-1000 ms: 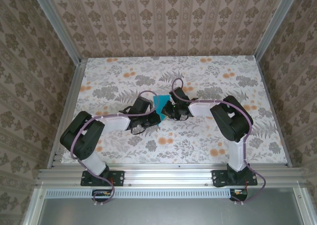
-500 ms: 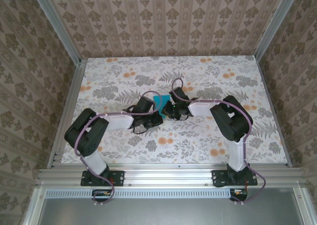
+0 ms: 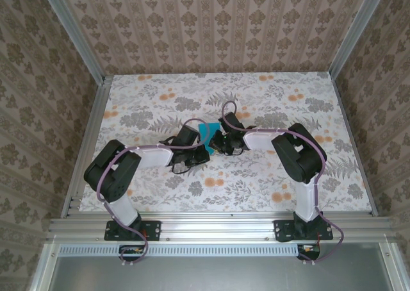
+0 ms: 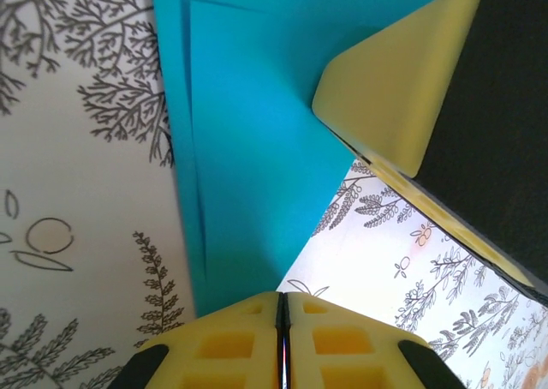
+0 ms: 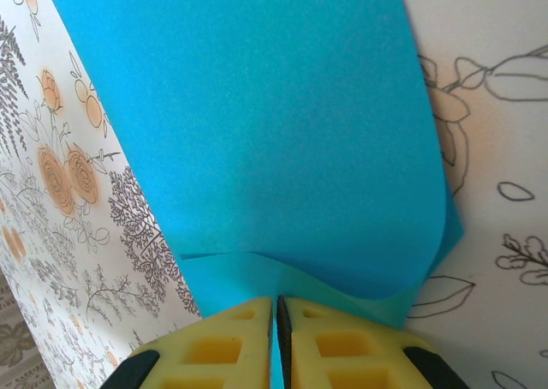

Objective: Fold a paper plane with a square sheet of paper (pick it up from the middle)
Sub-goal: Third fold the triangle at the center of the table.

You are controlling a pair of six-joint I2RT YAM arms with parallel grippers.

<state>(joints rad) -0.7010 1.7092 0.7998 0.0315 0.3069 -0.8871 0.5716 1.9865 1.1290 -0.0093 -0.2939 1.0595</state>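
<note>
Left hand point(image 4: 282, 308): pressed together, pinching the near corner of the paper point(image 4: 248, 149).
Right hand point(image 5: 276, 310): pressed together, pinching the paper's curled edge.
Paper: creased, stretched between both hands, over the floral worktop point(image 3: 275, 92).

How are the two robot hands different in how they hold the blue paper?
The left gripper pinches a narrow end of the blue paper; the right gripper pinches a wide edge. Near the left gripper the paper looks flat with a sharp crease; near the right gripper it bulges in a soft curve. Both have yellow fingers shut on the same sheet.
</note>
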